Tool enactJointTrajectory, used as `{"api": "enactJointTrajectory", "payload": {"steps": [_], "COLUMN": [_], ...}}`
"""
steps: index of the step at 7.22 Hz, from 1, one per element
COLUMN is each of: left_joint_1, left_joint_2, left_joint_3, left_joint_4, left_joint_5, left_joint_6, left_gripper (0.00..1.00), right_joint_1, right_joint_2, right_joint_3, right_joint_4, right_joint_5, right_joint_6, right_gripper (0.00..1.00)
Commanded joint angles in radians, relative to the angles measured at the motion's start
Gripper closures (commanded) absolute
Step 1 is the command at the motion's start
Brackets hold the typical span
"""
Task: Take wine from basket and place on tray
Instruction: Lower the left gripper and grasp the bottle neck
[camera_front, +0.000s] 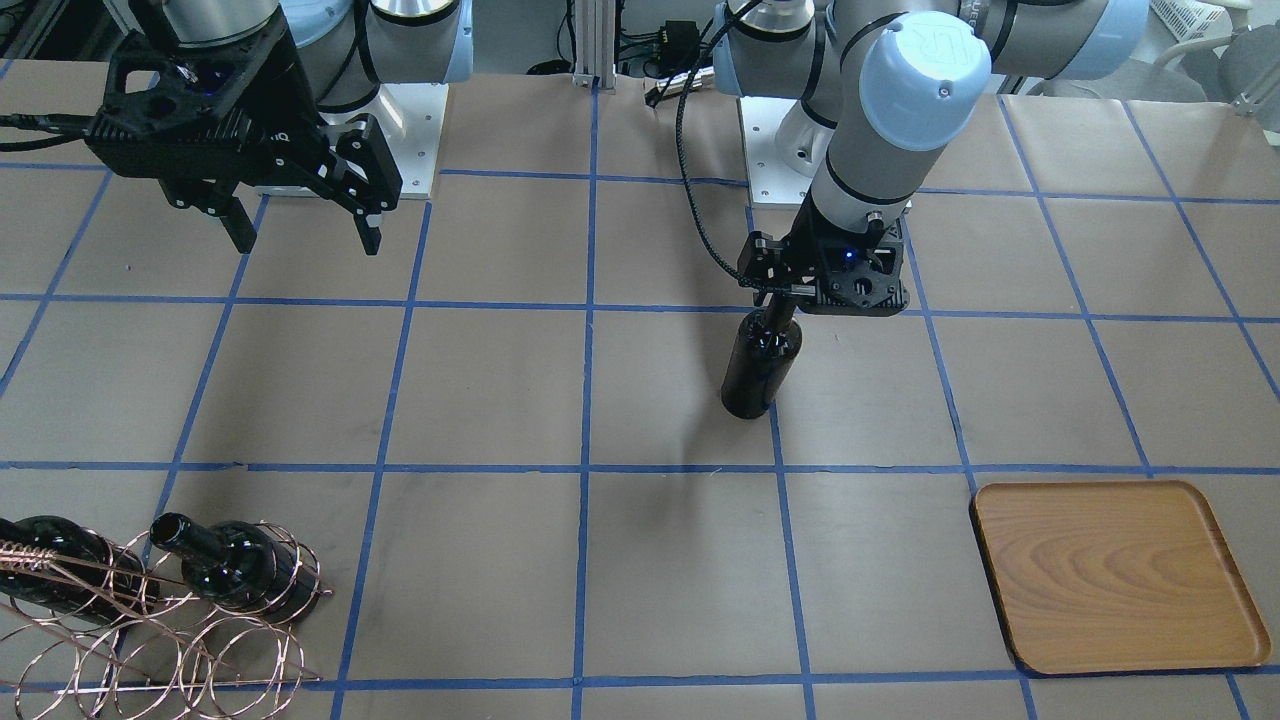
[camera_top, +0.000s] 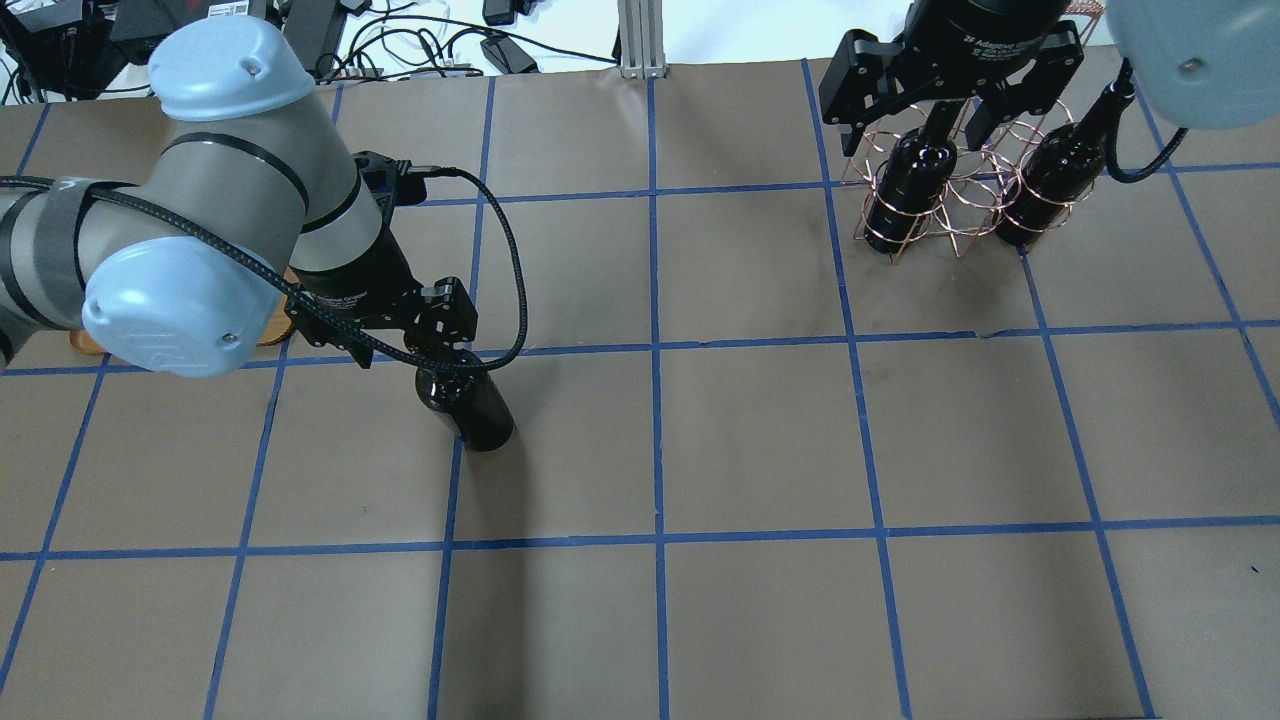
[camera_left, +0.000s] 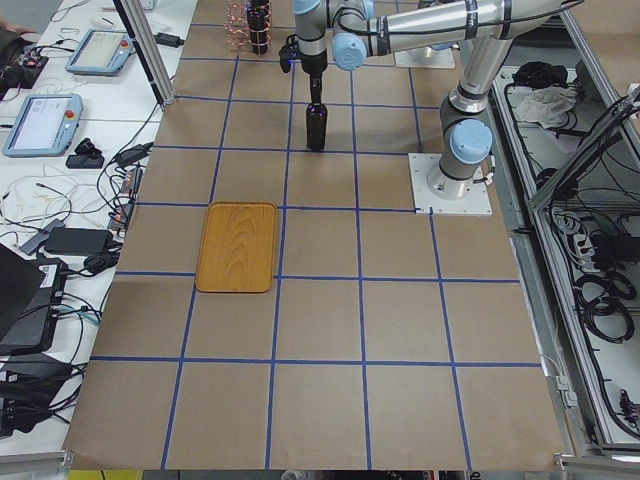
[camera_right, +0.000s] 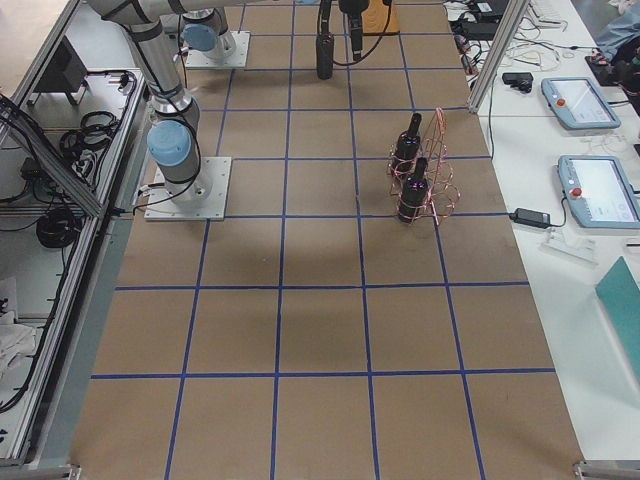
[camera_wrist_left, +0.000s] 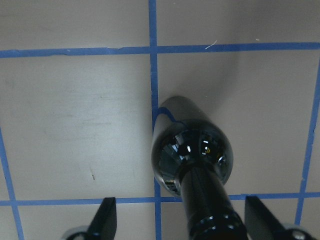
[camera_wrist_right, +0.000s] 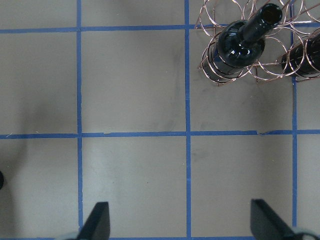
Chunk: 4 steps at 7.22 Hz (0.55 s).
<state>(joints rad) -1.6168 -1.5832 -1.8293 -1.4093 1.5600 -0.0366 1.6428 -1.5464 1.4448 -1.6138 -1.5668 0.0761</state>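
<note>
Left tool (camera_wrist_left: 180, 207) and right tool (camera_front: 308, 242) point downward, both spread wide.

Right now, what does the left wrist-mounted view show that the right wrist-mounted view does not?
Left wrist only: a lone black wine bottle, its neck between the open left hand's fingers. Right wrist only: the copper wire rack holding one wine bottle and part of a second bottle, beyond the open right hand. Both: the paper-covered table and blue tape lines.
</note>
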Motion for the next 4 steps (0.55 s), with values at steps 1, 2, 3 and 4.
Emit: {"api": "enactJointTrajectory", "payload": {"steps": [1, 2, 3, 4], "left_joint_1": [0.000, 0.000, 0.000, 0.001], "left_joint_2": [-0.001, -0.001, -0.001, -0.001], "left_joint_3": [0.001, 0.001, 0.002, 0.007], "left_joint_4": [0.000, -0.003, -0.011, -0.014], "left_joint_5": [-0.014, -0.015, -0.015, -0.014], "left_joint_6": [-0.005, -0.015, -0.023, -0.037], "left_gripper": [0.18, 0.29, 0.49, 0.63], "right_joint_1": [0.002, -0.001, -0.012, -0.032], "right_joint_2": [0.000, 0.003, 0.003, 0.003], "right_joint_3": [-0.001, -0.001, -0.006, -0.007], "right_joint_4": [-0.001, -0.006, -0.011, -0.014], "right_joint_5": [0.001, -0.007, -0.012, -0.016], "right_joint_6": [0.001, -0.001, -0.001, -0.002], "right_gripper": [0.00, 0.00, 0.00, 0.00]}}
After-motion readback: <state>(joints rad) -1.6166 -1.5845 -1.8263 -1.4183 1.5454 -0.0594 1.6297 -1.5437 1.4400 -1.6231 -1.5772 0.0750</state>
